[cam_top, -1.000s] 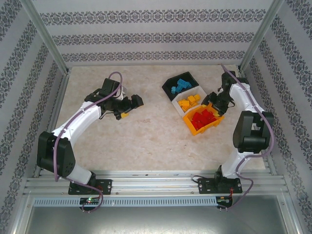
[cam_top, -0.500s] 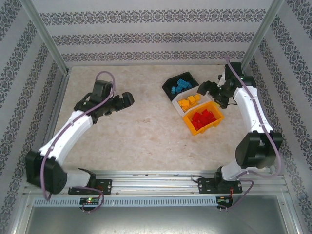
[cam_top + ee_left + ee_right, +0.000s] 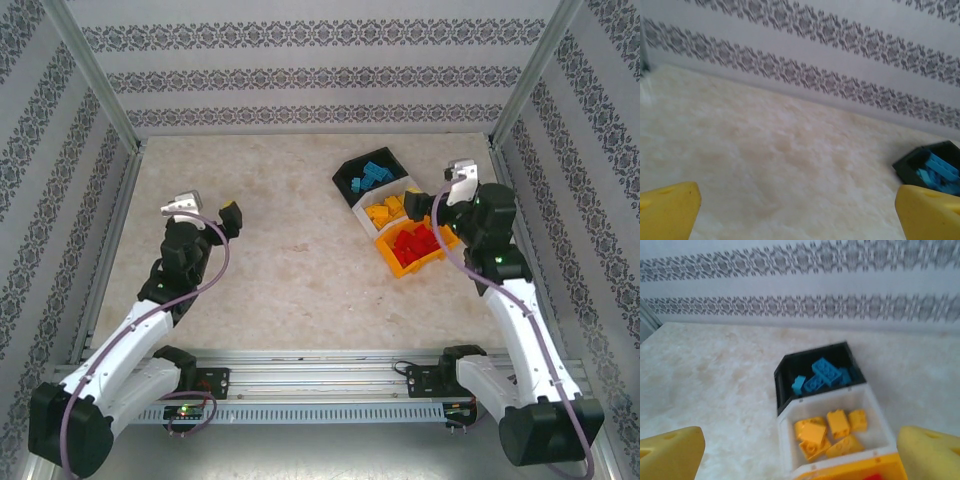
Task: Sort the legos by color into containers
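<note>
Judging from how things lay, the sorting looked finished or very nearly so. The three joined containers sat on the right half of the table (image 3: 290, 260), in a slanting row: the black bin (image 3: 343, 180) farthest back, the white bin (image 3: 362, 217) in the middle and the orange bin (image 3: 392, 262) nearest the arms. The blue legos (image 3: 822, 372) lay heaped in the black bin, the yellow legos (image 3: 832, 427) in the white one, and the red legos (image 3: 415, 240) in the orange one, with no colour seen in the wrong compartment. In the overhead view no loose brick could be made out on the pale stone-patterned surface, though the patches under the two arms were hidden and a small piece there could not be ruled out. The left gripper (image 3: 800, 215) hovered over bare tabletop on the left side, well apart from the bins, its yellow pads spread wide with nothing between them. The right gripper (image 3: 800, 460) hung just beside the near right corner of the row, looking down over the white and black compartments, its jaws likewise released and carrying nothing. If anything was left, it was probably only a check of the hidden patches and parking both arms.
</note>
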### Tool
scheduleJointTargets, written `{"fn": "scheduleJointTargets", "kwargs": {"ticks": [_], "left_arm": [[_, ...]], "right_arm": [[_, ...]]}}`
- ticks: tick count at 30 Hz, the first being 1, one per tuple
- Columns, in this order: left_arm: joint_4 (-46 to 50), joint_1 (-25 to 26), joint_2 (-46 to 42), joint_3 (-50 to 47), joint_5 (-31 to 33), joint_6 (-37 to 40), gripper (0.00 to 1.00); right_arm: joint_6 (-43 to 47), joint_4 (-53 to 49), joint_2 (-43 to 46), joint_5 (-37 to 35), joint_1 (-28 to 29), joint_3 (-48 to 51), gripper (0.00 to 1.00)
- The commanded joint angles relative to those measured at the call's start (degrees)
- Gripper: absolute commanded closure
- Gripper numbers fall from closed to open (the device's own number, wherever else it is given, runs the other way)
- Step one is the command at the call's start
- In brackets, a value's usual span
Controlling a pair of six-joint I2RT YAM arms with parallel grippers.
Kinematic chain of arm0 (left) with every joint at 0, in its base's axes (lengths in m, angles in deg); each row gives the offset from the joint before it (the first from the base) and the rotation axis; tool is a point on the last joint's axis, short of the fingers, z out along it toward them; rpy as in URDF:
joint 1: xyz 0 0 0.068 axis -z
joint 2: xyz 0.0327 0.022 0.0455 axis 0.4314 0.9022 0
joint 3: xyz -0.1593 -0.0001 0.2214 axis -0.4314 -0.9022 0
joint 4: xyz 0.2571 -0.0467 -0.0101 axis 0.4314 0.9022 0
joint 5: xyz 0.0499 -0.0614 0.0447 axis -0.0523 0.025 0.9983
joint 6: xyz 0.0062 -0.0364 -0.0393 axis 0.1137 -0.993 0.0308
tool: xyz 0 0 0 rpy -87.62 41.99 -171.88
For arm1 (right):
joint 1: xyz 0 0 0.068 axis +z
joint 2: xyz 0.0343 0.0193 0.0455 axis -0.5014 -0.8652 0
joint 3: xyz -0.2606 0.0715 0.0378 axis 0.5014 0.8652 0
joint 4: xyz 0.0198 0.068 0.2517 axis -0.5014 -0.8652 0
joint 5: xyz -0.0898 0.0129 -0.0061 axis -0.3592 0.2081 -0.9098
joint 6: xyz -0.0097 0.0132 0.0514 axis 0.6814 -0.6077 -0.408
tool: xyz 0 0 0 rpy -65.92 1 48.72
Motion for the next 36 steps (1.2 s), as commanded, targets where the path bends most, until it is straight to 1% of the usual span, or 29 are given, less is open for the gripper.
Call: {"fn": "scheduleJointTargets", "kwargs": {"ticks": [1,5,8,14,20,25,30,36], "left_arm": [[-6.92,0.01,-3.03,-0.67,6.74,8.35,0.0],[-5.06,-0.44,-6.15,-3.39,10.39,9.73,0.0],[-3.76,-0.97,-7.68,-5.63,12.45,9.86,0.0],[-1.62,-2.4,-8.58,-8.06,13.58,10.06,0.0],[-1.0,-4.78,-7.29,-9.32,12.4,10.64,0.0],[-1.51,-7.33,-5.03,-9.68,12.05,10.7,0.0],[-6.21,-11.01,-0.53,-10.38,11.09,11.26,0.0],[-14.84,-12.84,8.83,-11.61,7.96,12.94,0.0]], "right_arm": [[6.31,11.41,0.82,-3.85,-0.7,4.61,0.02],[4.93,14.92,1.72,-6.66,-1.02,11.88,0.02],[4.36,17.24,1.16,-6.73,-1.94,16.67,0.02],[1.46,25.68,-4.5,-6.03,-4.14,23.68,0.02],[1.2,33.56,-14.04,-3.62,-4.94,23.93,0.02],[0.41,39.71,-21.88,-3.03,-5.19,23.16,0.02],[-0.51,43.64,-27.39,-2.08,-5.34,22.1,0.02],[-0.81,44.99,-30.58,-1.6,-5.38,21.03,0.02]]}}
